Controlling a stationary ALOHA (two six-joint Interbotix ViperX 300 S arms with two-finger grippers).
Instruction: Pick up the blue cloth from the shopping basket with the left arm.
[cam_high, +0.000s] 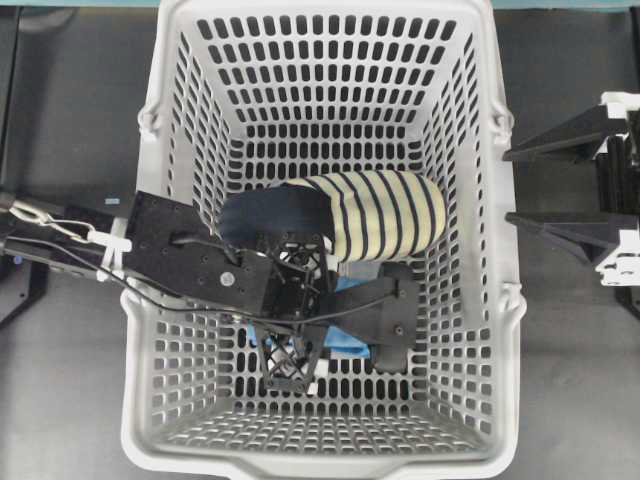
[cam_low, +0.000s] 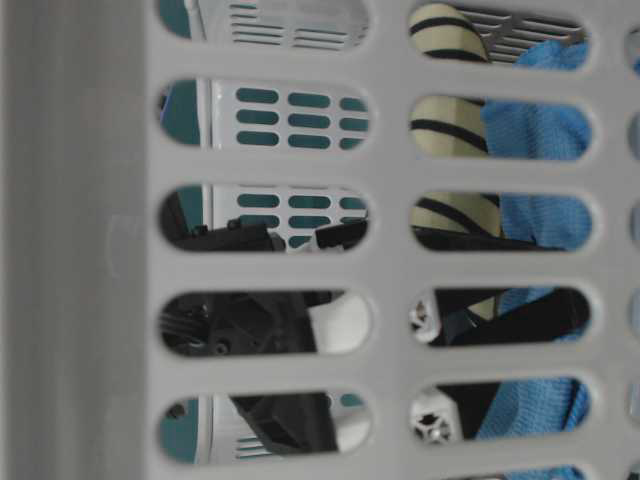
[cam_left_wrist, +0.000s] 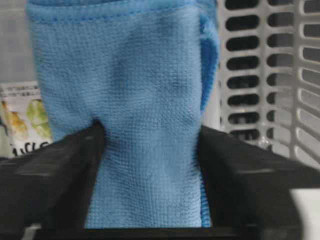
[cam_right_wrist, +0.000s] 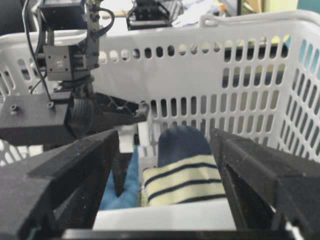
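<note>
Down inside the large light grey slotted plastic shopping basket (cam_high: 470, 420), left gripper (cam_left_wrist: 150, 165) with black fingers (cam_left_wrist: 55, 175) pinching the small sky-blue microfibre cloth (cam_left_wrist: 145, 100) between them, cream-and-navy striped fabric bundle (cam_high: 375, 215) just behind — right gripper (cam_high: 570, 185) outside the basket, wedge fingers spread wide, holding nothing.

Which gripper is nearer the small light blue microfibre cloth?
Left. The left gripper straddles the light blue microfibre cloth inside the grey slotted plastic basket; the right gripper waits open outside its right wall.
</note>
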